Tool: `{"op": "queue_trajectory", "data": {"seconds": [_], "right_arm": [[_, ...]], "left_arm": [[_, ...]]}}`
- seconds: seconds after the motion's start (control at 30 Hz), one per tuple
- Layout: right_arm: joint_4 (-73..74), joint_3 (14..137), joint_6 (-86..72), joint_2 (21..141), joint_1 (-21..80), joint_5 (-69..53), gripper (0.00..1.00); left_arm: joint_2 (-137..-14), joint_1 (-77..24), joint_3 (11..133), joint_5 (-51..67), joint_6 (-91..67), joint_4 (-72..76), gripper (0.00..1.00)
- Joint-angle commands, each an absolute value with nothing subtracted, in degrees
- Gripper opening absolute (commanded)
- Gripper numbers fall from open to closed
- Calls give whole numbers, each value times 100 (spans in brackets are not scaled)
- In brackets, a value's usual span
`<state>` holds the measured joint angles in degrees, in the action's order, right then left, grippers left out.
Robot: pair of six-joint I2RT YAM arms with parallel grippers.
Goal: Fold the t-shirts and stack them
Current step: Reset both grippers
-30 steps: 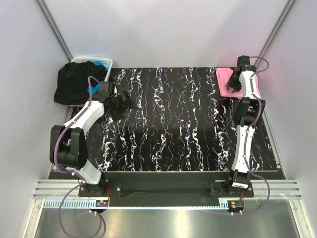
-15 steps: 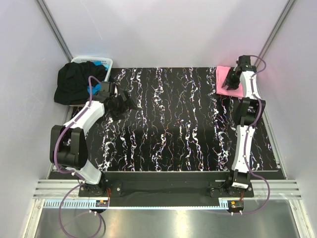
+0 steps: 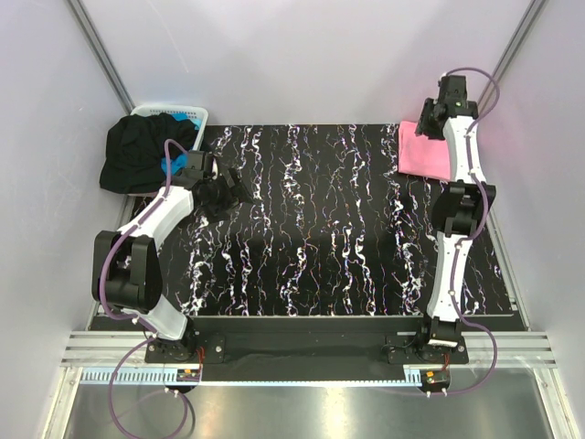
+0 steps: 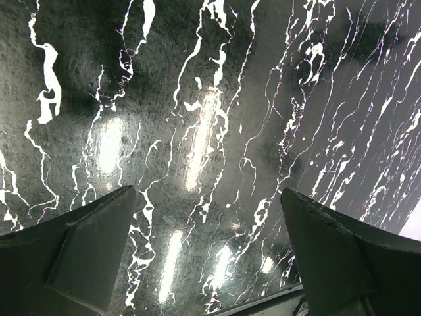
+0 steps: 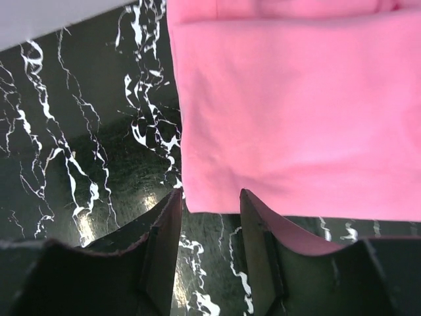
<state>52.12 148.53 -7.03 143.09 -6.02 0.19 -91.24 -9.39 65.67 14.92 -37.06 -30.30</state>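
On the table (image 3: 320,274), at the far right corner: first t-shirt (image 3: 422,157), lying flat, with the right gripper (image 3: 430,117) above its far end. Off the far left corner: basket (image 3: 174,113), with a second t-shirt (image 3: 137,151) heaped over it and a third t-shirt (image 3: 178,163) partly under that. Just right of the heap, over the table near its far left corner: left gripper (image 3: 230,190).

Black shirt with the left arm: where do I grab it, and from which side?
On the black t-shirt, probably best to pinch a raised fold on its table-facing side, coming down from above with the open left end effector. It lies bunched over the basket, showing no flat hem. Keep clear of the blue t-shirt beside it.
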Motion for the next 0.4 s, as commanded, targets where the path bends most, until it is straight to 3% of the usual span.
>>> {"op": "queue_trajectory", "data": {"seconds": [0.0, 0.37], "right_arm": [[5142, 14591, -422, 13685, -414, 588, 48], [5142, 14116, -536, 13263, 307, 739, 47]], "left_arm": [[-8824, -958, 6680, 1371, -3569, -2927, 99], [-8596, -967, 6689, 782, -3322, -3516, 99]]}}
